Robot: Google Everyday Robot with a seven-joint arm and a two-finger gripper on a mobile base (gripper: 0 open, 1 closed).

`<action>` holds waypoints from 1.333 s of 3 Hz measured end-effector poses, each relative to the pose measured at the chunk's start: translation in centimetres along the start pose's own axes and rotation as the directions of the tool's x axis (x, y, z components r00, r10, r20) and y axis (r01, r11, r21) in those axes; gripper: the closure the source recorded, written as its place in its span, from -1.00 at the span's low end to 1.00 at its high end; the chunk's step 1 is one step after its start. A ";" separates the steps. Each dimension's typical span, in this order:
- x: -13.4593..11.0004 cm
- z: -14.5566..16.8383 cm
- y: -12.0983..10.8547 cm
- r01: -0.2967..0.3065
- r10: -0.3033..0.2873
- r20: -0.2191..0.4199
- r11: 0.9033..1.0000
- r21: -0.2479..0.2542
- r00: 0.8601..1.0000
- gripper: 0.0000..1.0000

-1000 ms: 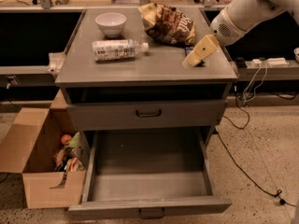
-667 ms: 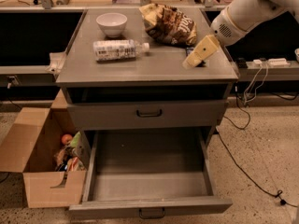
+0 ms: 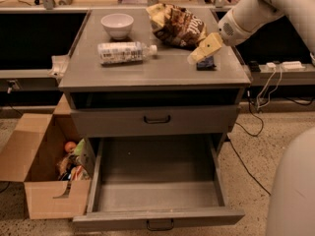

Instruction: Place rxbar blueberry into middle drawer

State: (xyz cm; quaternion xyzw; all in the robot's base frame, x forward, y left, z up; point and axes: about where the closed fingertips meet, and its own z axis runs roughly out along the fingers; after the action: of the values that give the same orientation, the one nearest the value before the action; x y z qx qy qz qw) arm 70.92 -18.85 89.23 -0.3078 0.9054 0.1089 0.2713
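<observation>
The rxbar blueberry (image 3: 205, 64) is a small dark bar lying flat on the cabinet top near its right front corner. My gripper (image 3: 202, 50), on a white arm coming in from the upper right, hovers just above the bar and slightly to its left, partly covering it. The middle drawer (image 3: 157, 215) is pulled fully open at the bottom of the cabinet, and its deep grey tray holds nothing.
On the cabinet top (image 3: 162, 73) are a white bowl (image 3: 117, 24), a plastic bottle (image 3: 124, 52) lying on its side and a brown chip bag (image 3: 178, 27). A closed drawer front (image 3: 157, 119) sits above the open one. An open cardboard box (image 3: 47, 176) stands at the left. Cables (image 3: 256, 107) run at the right. A pale robot body part (image 3: 295, 186) is at the lower right.
My gripper has shifted slightly left, and the dark bar now shows beneath it. A pale robot body part has come into view at the lower right.
</observation>
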 end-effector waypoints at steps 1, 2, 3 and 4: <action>-1.0 2.5 -2.1 -0.136 0.136 0.008 0.990 0.022 0.991 -1.00; -2.1 5.4 -3.7 -0.194 0.195 -0.003 0.977 0.084 0.981 -1.00; -2.2 7.1 -4.4 -0.206 0.210 -0.017 0.971 0.122 0.978 -1.00; -1.8 8.7 -4.9 -0.230 0.236 -0.029 0.963 0.137 0.971 -1.00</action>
State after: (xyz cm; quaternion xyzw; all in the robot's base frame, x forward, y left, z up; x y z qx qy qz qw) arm 78.84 -18.61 82.90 -0.1826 0.9465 0.0727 0.2559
